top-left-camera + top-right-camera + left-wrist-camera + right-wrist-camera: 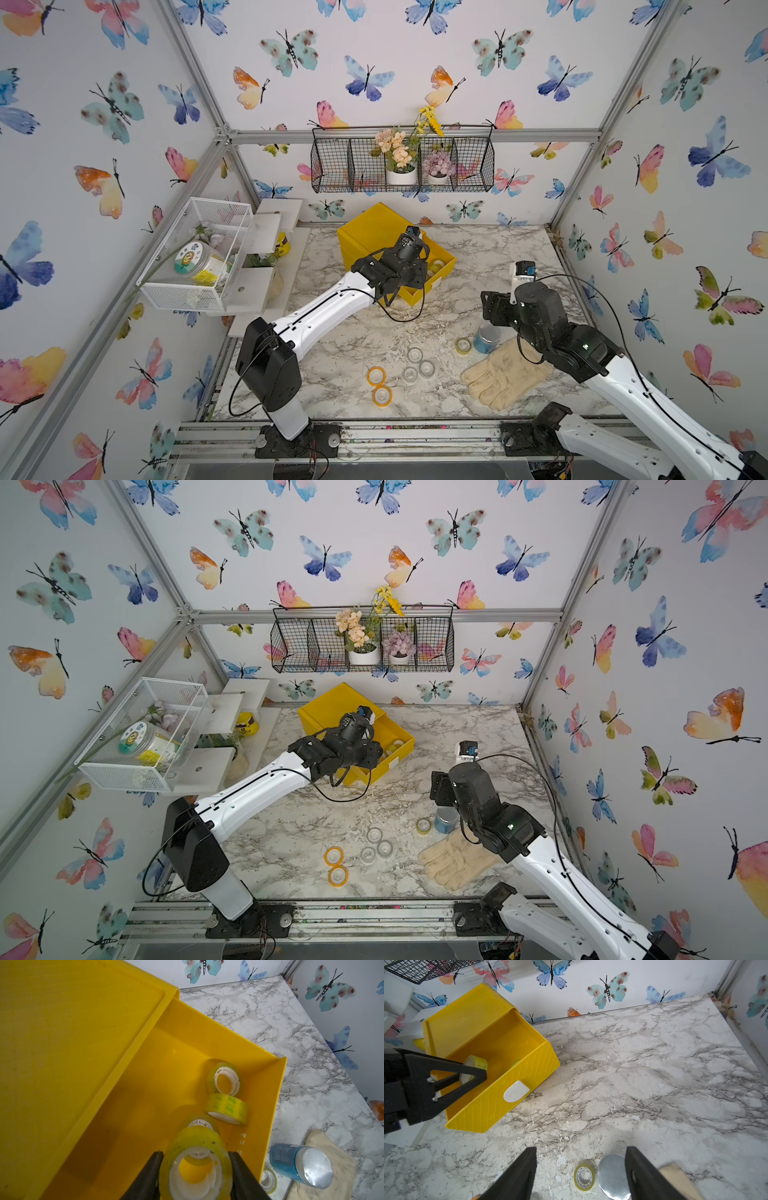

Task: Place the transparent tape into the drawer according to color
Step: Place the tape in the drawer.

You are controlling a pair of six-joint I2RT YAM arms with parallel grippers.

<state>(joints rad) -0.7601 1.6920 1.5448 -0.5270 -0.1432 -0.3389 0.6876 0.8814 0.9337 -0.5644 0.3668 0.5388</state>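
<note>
Left wrist — we see left gripper [195, 1155] opening around yellow-green tape roll [195, 1136], hole facing camera, over drawer [207, 1043]; right gripper [581, 1148] spread apart.

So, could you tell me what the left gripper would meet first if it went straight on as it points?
Most likely, the left gripper, opening around a yellow-green tape roll, would meet another roll lying in the drawer just beyond; depth is unclear.
</note>
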